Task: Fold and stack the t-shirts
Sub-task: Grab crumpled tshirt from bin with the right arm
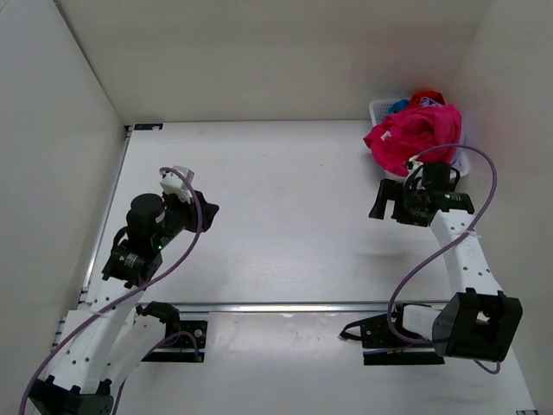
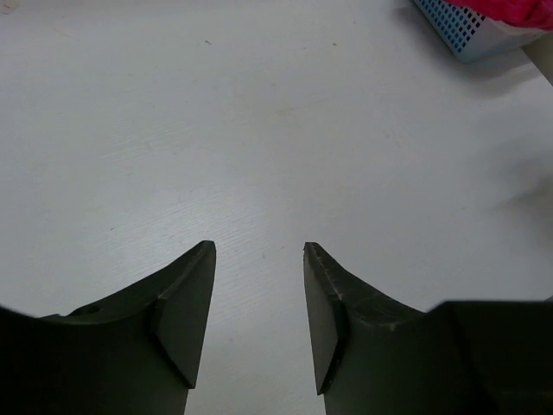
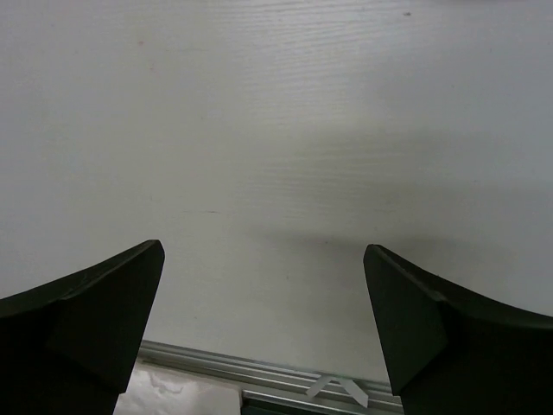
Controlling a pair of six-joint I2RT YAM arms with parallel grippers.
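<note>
We find the magenta t-shirt (image 1: 415, 134) heaped on the basket (image 1: 378, 108) just beyond our wide-open, empty right gripper (image 3: 263, 251), the left gripper (image 2: 259, 246), also open and empty, well apart

The desk (image 1: 285, 216) lies open everywhere left of the basket (image 1: 378, 107) — in the way there is the pink t-shirt (image 1: 413, 137), heaped over its near rim.

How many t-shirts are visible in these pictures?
3, all in the basket at far right: a magenta-pink shirt draped on top, a blue shirt and a red shirt behind it. More may be hidden.
</note>
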